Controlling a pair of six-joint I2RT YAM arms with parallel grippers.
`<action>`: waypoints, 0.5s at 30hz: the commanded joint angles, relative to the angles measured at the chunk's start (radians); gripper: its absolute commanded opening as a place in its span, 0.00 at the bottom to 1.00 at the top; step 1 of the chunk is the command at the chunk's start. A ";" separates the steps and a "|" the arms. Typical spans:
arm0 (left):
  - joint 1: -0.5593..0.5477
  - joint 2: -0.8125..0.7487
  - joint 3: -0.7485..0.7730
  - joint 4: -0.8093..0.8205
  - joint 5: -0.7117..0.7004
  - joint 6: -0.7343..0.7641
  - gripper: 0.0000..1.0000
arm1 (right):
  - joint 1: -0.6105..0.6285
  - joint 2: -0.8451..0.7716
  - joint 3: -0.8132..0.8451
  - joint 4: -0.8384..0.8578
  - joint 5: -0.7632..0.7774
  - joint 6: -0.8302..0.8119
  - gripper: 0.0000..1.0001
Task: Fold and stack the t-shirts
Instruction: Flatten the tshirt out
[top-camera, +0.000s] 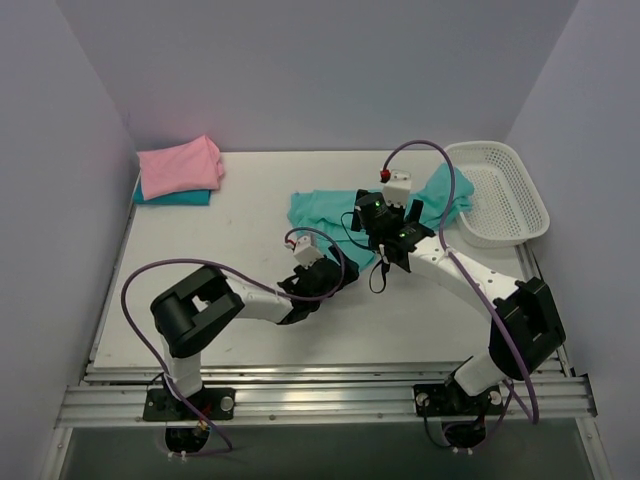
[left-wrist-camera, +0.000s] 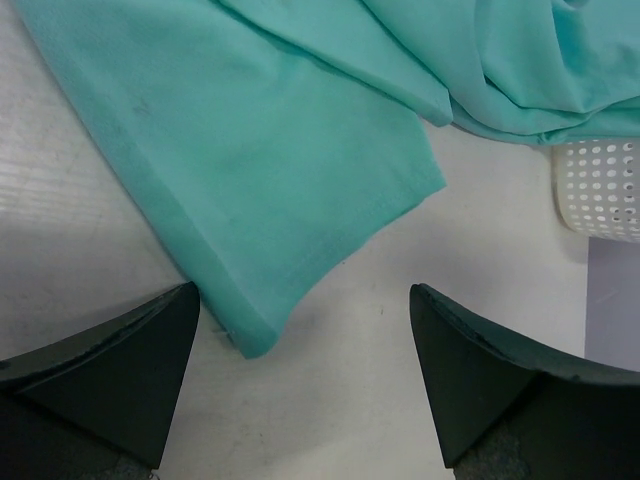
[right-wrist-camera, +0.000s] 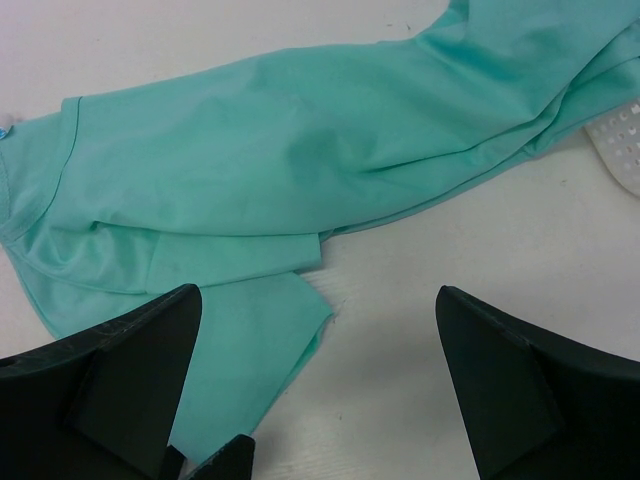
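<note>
Spread and empty, left pincer (left-wrist-camera: 302, 300) and right pincer (right-wrist-camera: 318, 295) hover over the unfolded teal-green shirt (top-camera: 330, 212); pink shirt (top-camera: 178, 165) already lies folded atop teal-blue shirt (top-camera: 175, 198).

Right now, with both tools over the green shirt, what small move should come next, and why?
Probably lower the left tool and close on the hemmed corner of the teal-green shirt ahead of it. It and the right tool are open and empty, the shirt lies crumpled with one end by the white basket, and the pink shirt sits folded on the teal-blue one.
</note>
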 joint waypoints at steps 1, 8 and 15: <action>-0.029 0.007 0.019 0.005 -0.006 -0.080 0.94 | -0.008 -0.008 -0.006 -0.003 0.047 0.020 1.00; -0.031 0.071 0.053 -0.004 0.007 -0.126 0.89 | -0.008 -0.004 -0.002 -0.007 0.045 0.024 1.00; -0.026 0.123 0.085 -0.009 0.009 -0.118 0.56 | -0.008 -0.008 -0.004 -0.007 0.042 0.026 1.00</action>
